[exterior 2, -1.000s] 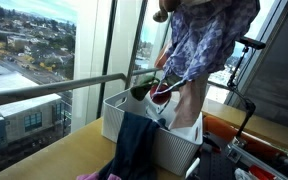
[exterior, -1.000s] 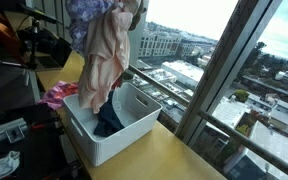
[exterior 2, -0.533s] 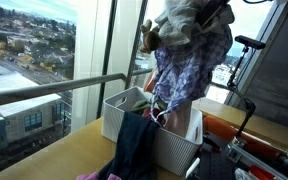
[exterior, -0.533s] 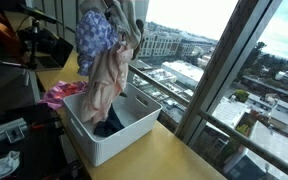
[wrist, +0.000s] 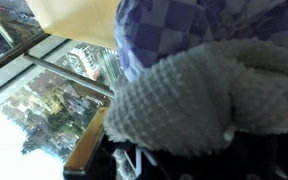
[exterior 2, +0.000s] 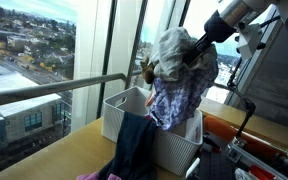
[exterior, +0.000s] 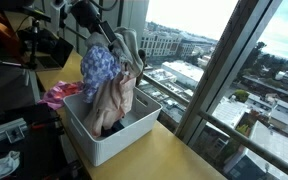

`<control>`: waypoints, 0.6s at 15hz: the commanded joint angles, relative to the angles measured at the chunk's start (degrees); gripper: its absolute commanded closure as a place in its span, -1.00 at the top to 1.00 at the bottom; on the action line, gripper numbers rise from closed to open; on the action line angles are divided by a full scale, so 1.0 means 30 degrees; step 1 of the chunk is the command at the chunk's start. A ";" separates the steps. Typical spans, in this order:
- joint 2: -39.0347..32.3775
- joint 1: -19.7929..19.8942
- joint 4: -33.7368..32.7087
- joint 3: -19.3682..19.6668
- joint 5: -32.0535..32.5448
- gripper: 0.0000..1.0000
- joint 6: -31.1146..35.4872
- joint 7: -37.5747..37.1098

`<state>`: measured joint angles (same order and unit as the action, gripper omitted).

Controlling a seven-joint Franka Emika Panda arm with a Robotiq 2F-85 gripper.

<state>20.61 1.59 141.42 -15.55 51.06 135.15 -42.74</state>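
Observation:
My gripper (exterior: pixel 98 38) is shut on a bundle of clothes (exterior: pixel 109 82), its fingertips buried in the fabric. The bundle has a blue-and-white checked cloth, a pale pink garment and a grey knit piece. It hangs with its lower end inside the white plastic basket (exterior: pixel 116 142) on the wooden table. In the other exterior view the gripper (exterior 2: pixel 197 47) comes in from the upper right, with the bundle (exterior 2: pixel 179 90) over the basket (exterior 2: pixel 176 152). The wrist view is filled by the grey knit cloth (wrist: pixel 194 95) and the checked cloth (wrist: pixel 184 28).
A dark blue garment (exterior 2: pixel 134 145) drapes over the basket's rim. A pink cloth (exterior: pixel 56 95) lies on the table beside the basket. A metal window rail (exterior 2: pixel 54 88) and tall glass run close behind. Black stands and gear (exterior: pixel 24 50) crowd one side.
The arm has come down, bringing the bundle from high above the basket until its lower end sits inside. The grip has not changed.

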 commanded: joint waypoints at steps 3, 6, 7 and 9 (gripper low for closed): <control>-0.1205 -0.0853 0.0324 0.0525 0.2834 -0.53 -0.0588 -0.3283; -0.1730 -0.0916 0.0228 0.0509 0.3265 -0.16 -0.0634 -0.4008; -0.1700 -0.0915 0.0156 0.0507 0.3280 -0.16 -0.0666 -0.4010; -0.1625 -0.0913 0.0032 0.0501 0.3293 -0.16 -0.0710 -0.4012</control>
<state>15.95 1.57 141.65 -16.55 60.41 133.70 -54.54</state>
